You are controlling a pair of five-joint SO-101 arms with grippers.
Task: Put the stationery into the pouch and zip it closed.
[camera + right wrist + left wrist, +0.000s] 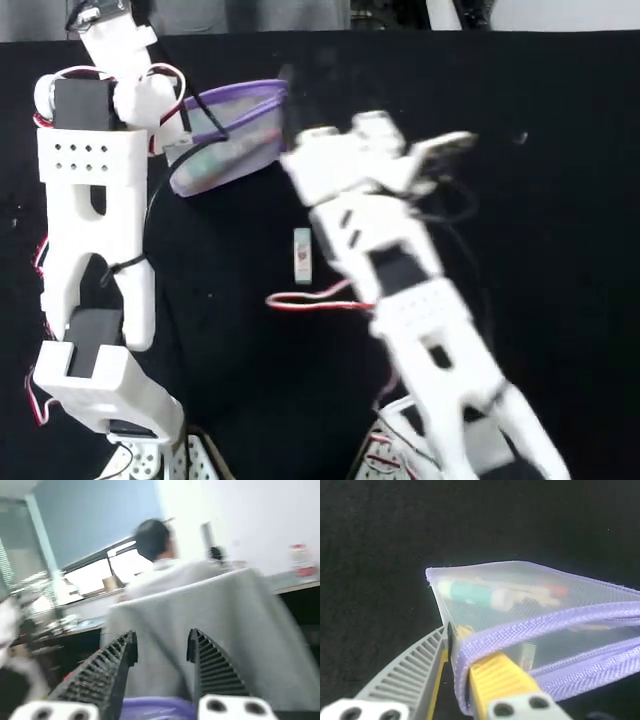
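The translucent pouch [228, 135] with purple zip trim is held up off the black table at the back left. My left gripper [454, 636] is shut on the pouch's [530, 605] purple edge at its corner, and it sits at the pouch's left end [183, 138]. Inside the pouch lie a teal and white pen [477, 595] and other pieces. My right gripper [288, 98] is at the pouch's right end, tilted upward. In the right wrist view that gripper [161, 647] is open, with the purple trim [155, 707] low near the base of its fingers. A small white eraser [302, 255] lies on the table.
Red wires [310, 298] trail across the table beside the right arm. The arm bases [180, 455] stand at the near edge. A person and a grey chair back [200, 620] are in the room behind.
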